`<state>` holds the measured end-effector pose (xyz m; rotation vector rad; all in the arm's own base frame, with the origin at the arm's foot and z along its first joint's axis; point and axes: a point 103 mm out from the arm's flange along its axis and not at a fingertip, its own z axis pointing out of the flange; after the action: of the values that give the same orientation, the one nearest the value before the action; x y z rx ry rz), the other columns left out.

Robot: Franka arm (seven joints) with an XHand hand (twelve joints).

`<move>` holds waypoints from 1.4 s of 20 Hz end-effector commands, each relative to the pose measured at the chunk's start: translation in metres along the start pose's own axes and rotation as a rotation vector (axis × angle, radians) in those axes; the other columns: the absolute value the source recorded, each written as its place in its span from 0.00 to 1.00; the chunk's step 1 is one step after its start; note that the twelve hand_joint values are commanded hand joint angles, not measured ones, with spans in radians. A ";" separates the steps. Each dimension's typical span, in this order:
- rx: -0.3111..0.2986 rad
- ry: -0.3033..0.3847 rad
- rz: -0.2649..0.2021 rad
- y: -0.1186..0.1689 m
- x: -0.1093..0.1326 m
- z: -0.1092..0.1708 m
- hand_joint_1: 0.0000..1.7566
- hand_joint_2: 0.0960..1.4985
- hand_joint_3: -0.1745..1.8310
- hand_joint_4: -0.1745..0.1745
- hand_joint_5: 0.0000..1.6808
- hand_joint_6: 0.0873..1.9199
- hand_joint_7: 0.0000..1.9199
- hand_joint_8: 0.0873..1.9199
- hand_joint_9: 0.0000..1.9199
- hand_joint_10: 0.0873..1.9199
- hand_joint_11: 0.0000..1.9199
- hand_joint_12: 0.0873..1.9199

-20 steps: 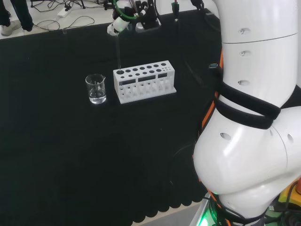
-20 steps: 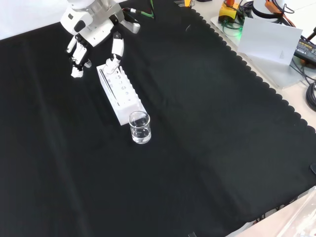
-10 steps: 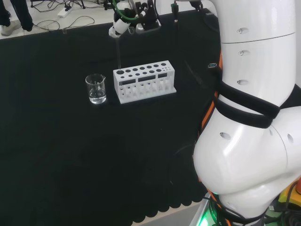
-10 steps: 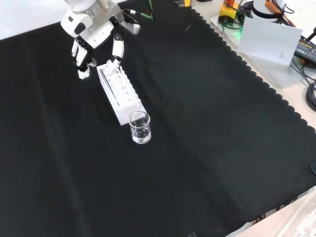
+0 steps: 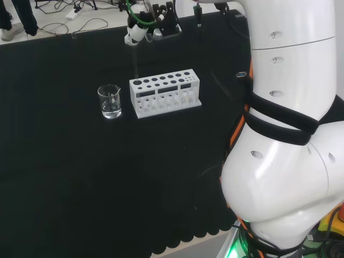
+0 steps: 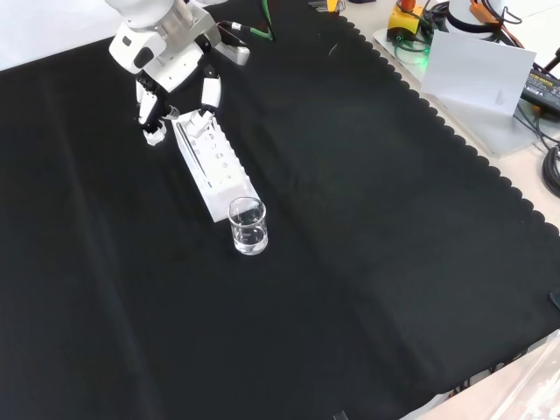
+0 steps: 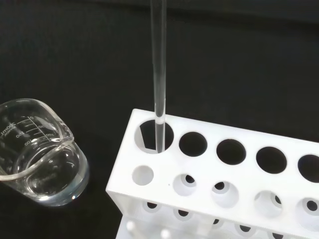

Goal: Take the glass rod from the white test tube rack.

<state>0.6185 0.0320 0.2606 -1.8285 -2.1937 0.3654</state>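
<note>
The white test tube rack [image 5: 164,92] stands on the black cloth with a row of round holes along its top. A clear glass rod [image 5: 135,59] stands upright over the rack's left end hole in the head view. The hand [image 5: 143,25] is at the rod's top, its fingers still apart, closing around it. In the wrist view the rod [image 7: 158,64] runs straight down and its lower end sits inside the end hole of the rack [image 7: 214,174]. In the front view the hand [image 6: 166,59] hovers over the far end of the rack [image 6: 214,162].
A small glass beaker [image 5: 109,101] holding a little clear liquid stands just beyond the rack's end, close to the rod's hole [image 7: 40,154] [image 6: 248,226]. The arm's white links [image 5: 290,134] stand at the head view's right. Cables and gear lie past the cloth's scalloped edge [image 6: 411,79].
The hand has not risen, and the rod is still in its hole. In the front view its fingers have closed in toward the rack's end. Rack and beaker have not moved.
</note>
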 end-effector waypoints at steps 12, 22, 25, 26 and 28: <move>-0.093 0.034 0.003 0.003 0.011 0.009 0.63 0.72 0.17 0.00 0.49 0.61 0.58 0.49 0.77 0.35 0.81 0.37; -0.139 0.014 0.052 0.001 0.015 0.010 0.70 0.72 0.10 0.00 0.54 0.50 0.60 0.51 0.79 0.36 0.85 0.30; -0.197 -0.007 0.069 -0.004 0.017 0.003 0.69 0.63 0.18 0.00 0.63 0.43 0.70 0.47 0.84 0.37 0.86 0.28; -0.218 -0.016 0.069 -0.007 0.018 0.000 0.68 0.55 0.29 0.00 0.65 0.44 0.74 0.45 0.86 0.36 0.87 0.28; -0.254 -0.028 0.064 -0.012 0.020 -0.006 0.68 0.41 0.45 0.00 0.69 0.45 0.78 0.44 0.89 0.36 0.88 0.29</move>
<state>0.6122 0.0455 0.2524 -1.9535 -2.2184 0.2061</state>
